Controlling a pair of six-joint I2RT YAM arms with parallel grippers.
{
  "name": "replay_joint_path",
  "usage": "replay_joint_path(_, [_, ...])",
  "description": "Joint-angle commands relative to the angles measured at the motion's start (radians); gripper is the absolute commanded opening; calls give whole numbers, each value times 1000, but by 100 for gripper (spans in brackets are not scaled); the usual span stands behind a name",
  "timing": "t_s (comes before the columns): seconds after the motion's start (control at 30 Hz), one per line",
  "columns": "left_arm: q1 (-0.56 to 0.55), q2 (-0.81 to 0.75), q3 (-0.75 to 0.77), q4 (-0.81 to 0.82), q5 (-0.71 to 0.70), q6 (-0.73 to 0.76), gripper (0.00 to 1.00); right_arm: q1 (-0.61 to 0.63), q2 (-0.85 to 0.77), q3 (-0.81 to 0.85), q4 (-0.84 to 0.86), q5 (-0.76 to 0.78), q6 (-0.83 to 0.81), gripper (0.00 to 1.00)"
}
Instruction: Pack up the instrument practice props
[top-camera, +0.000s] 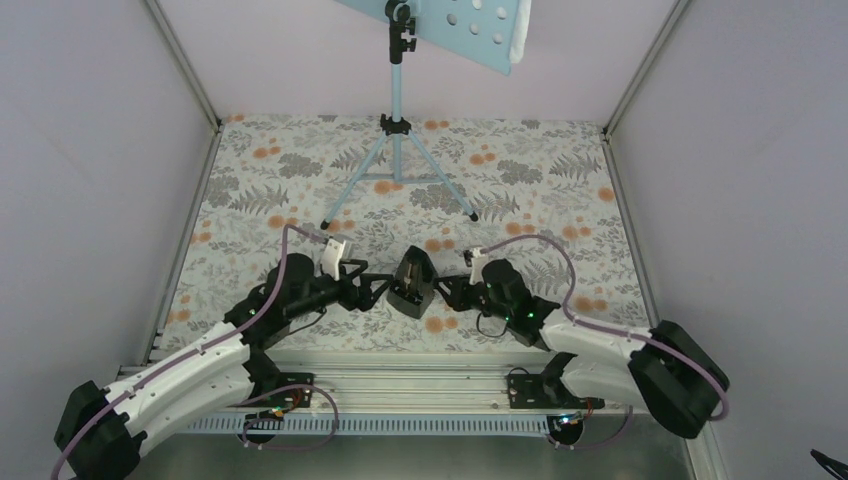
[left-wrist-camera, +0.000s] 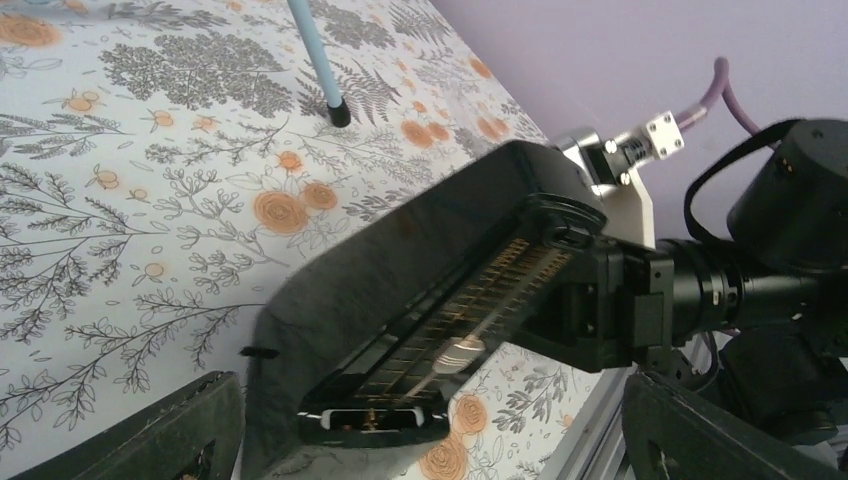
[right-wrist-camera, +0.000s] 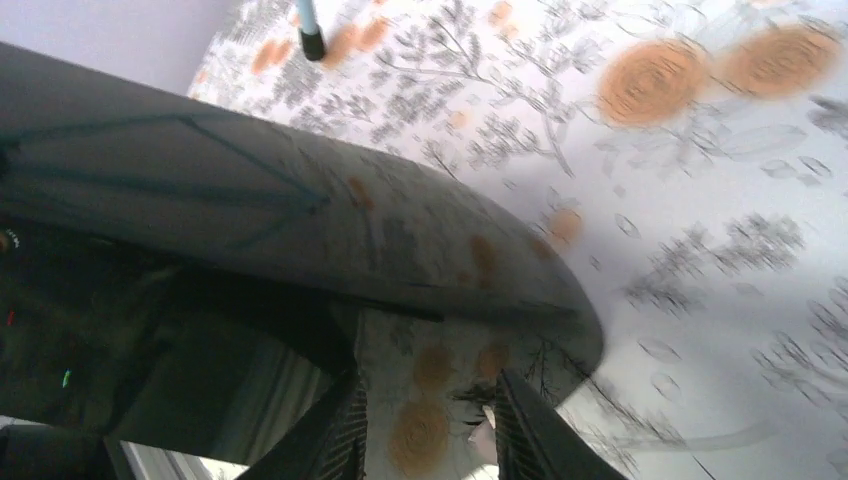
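Black and glossy, the wedge-shaped box (top-camera: 413, 282) lies in the near middle of the floral tabletop (top-camera: 560, 180), between the two hands, with its narrow end toward 12 o'clock. The left hand (top-camera: 381, 288) is at the box's 9 o'clock. In the left wrist view its fingers (left-wrist-camera: 180, 430) stand wide apart on either side of the box, holding nothing. That view also shows the box tilted, its open face lined with rows of gold-coloured parts.

The right hand (top-camera: 447, 290) comes in from 3 o'clock. Its fingers (right-wrist-camera: 340, 430) are drawn close together but do not grip the box, whose shiny skin mirrors the flower print. Whether the box's underside touches the tabletop cannot be made out.

Well apart at 12 o'clock, the light blue music stand (top-camera: 397, 90) is upright on its spread tripod legs. Its hole-dotted tray (top-camera: 470, 30) slopes down toward 3 o'clock and is cut off by the top of the frame.
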Motion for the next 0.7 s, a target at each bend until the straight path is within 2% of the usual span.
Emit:
replay_joint_path(0.0, [-8,6,-10,43,28,-12,94,-7,115,97,141,-76,-44,30])
replay_joint_path(0.13, [-11,9,-19,46,30,-22,94,-6,241,195,205,-94,-75,31])
replay_joint_path(0.27, [-11,3,-33,12,-13,-37,94,-15,302,280,171,-85,-120,34])
replay_joint_path(0.43, [-11,9,-82,22,-37,-83,95,-111,180,262,34,-4,-180,53])
replay_joint_path(0.57, [-11,47,-137,119,-10,-93,98,-291,35,216,-109,62,-237,70])
replay_joint_path(0.67, [-12,134,-121,144,-7,-61,98,-472,9,232,-228,117,-277,83])
